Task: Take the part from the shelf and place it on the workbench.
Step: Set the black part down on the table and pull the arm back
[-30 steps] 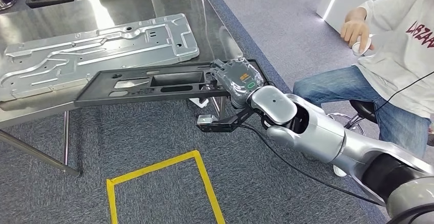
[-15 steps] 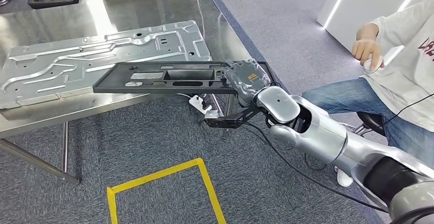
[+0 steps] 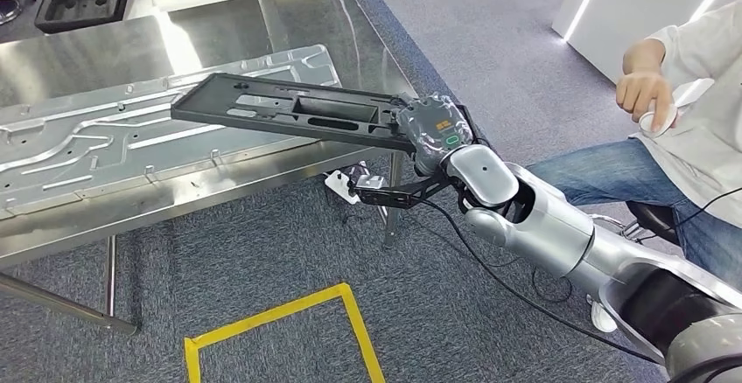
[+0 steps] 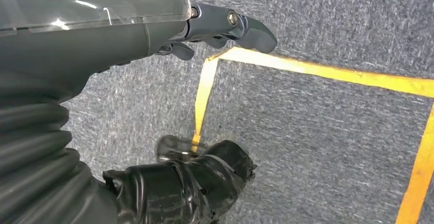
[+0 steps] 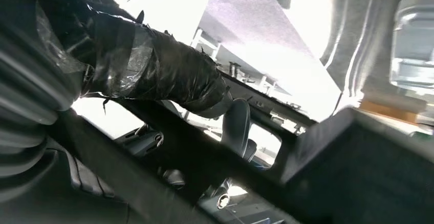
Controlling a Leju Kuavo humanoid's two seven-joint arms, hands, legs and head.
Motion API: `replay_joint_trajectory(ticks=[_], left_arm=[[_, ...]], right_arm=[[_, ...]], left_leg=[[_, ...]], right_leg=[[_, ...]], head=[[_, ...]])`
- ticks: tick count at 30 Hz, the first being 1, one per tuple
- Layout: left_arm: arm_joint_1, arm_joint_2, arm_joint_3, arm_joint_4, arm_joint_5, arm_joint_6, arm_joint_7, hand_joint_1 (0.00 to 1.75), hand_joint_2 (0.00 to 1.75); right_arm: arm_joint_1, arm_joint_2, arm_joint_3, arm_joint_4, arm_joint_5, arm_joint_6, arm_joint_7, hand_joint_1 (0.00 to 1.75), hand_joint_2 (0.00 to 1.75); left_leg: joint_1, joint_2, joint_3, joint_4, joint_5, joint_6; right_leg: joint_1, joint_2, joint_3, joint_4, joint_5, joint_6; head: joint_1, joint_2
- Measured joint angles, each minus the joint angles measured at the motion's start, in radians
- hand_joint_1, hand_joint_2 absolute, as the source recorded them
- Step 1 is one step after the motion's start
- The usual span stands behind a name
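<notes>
The part (image 3: 289,107) is a long black plastic frame with cut-outs. My right hand (image 3: 433,129) grips its near right end. It hangs tilted above the steel workbench (image 3: 262,16), its far end over a large silver stamped panel (image 3: 105,138) lying on the bench. In the right wrist view the taped thumb (image 5: 153,75) presses on the black part (image 5: 332,157). My left hand (image 4: 128,29) hangs over grey carpet, its fingers apart and holding nothing.
A person (image 3: 691,129) sits on a stool at the right, holding a white device. A black tray (image 3: 83,3) stands at the bench's far left. Yellow tape (image 3: 280,313) marks a rectangle on the carpet. A power strip (image 3: 346,182) lies under the bench edge.
My right hand has lifted the black part and carried it farther over the bench, so it now overlaps more of the silver panel. The view has also shifted slightly.
</notes>
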Motion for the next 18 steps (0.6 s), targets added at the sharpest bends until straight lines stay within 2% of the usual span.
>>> replay_joint_trajectory(ticks=[1, 2, 3, 4, 5, 7, 9, 10, 11, 13, 14, 15, 17, 18], left_arm=[[0.001, 0.000, 0.000, 0.000, 0.000, 0.000, 0.000, 0.00, 1.75], [0.002, 0.000, 0.000, 0.000, 0.000, 0.000, 0.000, 0.00, 1.75], [0.002, 0.002, -0.001, 0.000, 0.000, 0.001, 0.000, 0.00, 1.75], [0.002, 0.003, -0.003, 0.000, 0.000, 0.001, -0.001, 0.00, 1.75], [0.002, 0.005, -0.005, 0.000, 0.000, 0.001, -0.001, 0.00, 1.75], [0.001, 0.006, -0.008, 0.000, 0.000, 0.001, -0.002, 0.00, 1.75], [0.001, 0.006, -0.009, 0.000, 0.001, 0.001, -0.003, 0.00, 1.75], [0.000, 0.006, -0.009, 0.000, 0.001, 0.001, -0.003, 0.00, 1.75], [-0.001, 0.006, -0.010, 0.000, 0.001, 0.001, -0.003, 0.00, 1.75], [-0.004, 0.005, -0.011, 0.000, 0.001, 0.001, -0.003, 0.00, 1.75], [-0.004, 0.005, -0.011, 0.000, 0.001, 0.001, -0.003, 0.00, 1.75], [-0.003, 0.005, -0.012, 0.000, 0.002, 0.001, -0.003, 0.00, 1.75], [-0.002, 0.005, -0.012, 0.000, 0.005, 0.001, -0.003, 0.00, 1.75], [-0.003, 0.006, -0.012, 0.000, 0.006, 0.001, -0.002, 0.00, 1.75]], right_arm=[[0.001, 0.000, -0.001, 0.003, 0.001, -0.001, 0.000, 1.75, 1.75], [0.002, 0.001, -0.003, 0.006, 0.002, -0.001, -0.001, 1.75, 1.75], [0.003, 0.002, -0.004, 0.008, 0.002, -0.001, -0.001, 1.75, 1.75], [0.003, 0.003, -0.005, 0.011, 0.002, -0.002, -0.001, 1.75, 1.75], [0.005, 0.004, -0.006, 0.013, 0.002, -0.003, -0.001, 1.75, 1.75], [0.005, 0.007, -0.008, 0.017, 0.003, -0.004, -0.001, 1.75, 1.75], [0.006, 0.008, -0.012, 0.021, 0.004, -0.004, -0.001, 1.75, 1.75], [0.004, 0.008, -0.015, 0.022, 0.004, -0.004, -0.002, 1.75, 1.75], [0.004, 0.008, -0.017, 0.023, 0.005, -0.004, -0.002, 1.75, 1.75], [0.002, 0.008, -0.019, 0.025, 0.005, -0.004, -0.002, 1.75, 1.75], [0.004, 0.008, -0.019, 0.027, 0.005, -0.004, -0.002, 1.75, 1.75], [0.005, 0.008, -0.019, 0.029, 0.006, -0.003, -0.002, 1.75, 1.75], [0.007, 0.009, -0.019, 0.033, 0.006, -0.001, -0.002, 1.75, 1.75], [0.007, 0.009, -0.019, 0.034, 0.007, -0.001, -0.002, 1.75, 1.75]], left_leg=[[-0.002, 0.000, 0.007, -0.051, 0.041, 0.005], [-0.006, 0.000, 0.021, -0.121, 0.097, 0.014], [-0.012, 0.000, 0.035, -0.183, 0.141, 0.022], [-0.017, -0.001, 0.049, -0.228, 0.170, 0.030], [-0.022, -0.001, 0.056, -0.250, 0.184, 0.035], [-0.023, -0.002, 0.068, -0.261, 0.181, 0.041], [-0.016, -0.001, 0.087, -0.284, 0.184, 0.044], [-0.012, 0.000, 0.099, -0.296, 0.184, 0.048], [-0.009, 0.000, 0.107, -0.302, 0.181, 0.050], [-0.007, -0.001, 0.118, -0.304, 0.170, 0.053], [-0.005, -0.002, 0.124, -0.302, 0.163, 0.051], [-0.003, -0.004, 0.132, -0.298, 0.154, 0.048], [0.003, -0.006, 0.143, -0.280, 0.130, 0.036], [0.003, -0.008, 0.143, -0.266, 0.118, 0.028]], right_leg=[[0.001, 0.001, 0.013, 0.000, -0.009, 0.000], [0.000, 0.001, 0.024, -0.001, -0.019, 0.001], [0.001, 0.002, 0.033, -0.002, -0.027, 0.003], [0.001, 0.003, 0.038, -0.003, -0.033, 0.007], [0.000, 0.005, 0.041, -0.006, -0.038, 0.012], [0.001, 0.007, 0.049, -0.016, -0.045, 0.023], [0.003, 0.006, 0.049, -0.005, -0.063, 0.030], [0.004, 0.005, 0.032, 0.030, -0.080, 0.032], [0.003, 0.005, 0.000, 0.087, -0.102, 0.034], [0.000, 0.005, -0.084, 0.213, -0.133, 0.038], [-0.002, 0.005, -0.116, 0.247, -0.127, 0.042], [-0.006, 0.004, -0.131, 0.244, -0.101, 0.048], [-0.017, 0.001, -0.116, 0.145, -0.009, 0.063], [-0.021, 0.001, -0.100, 0.092, 0.024, 0.070]], head=[[0.000, 0.000], [0.000, 0.000], [0.000, 0.000], [0.000, 0.000], [0.000, 0.000], [0.001, 0.000], [0.002, 0.000], [0.003, 0.000], [0.004, 0.000], [0.004, 0.000], [0.004, 0.000], [0.004, 0.000], [0.004, 0.000], [0.005, 0.000]])
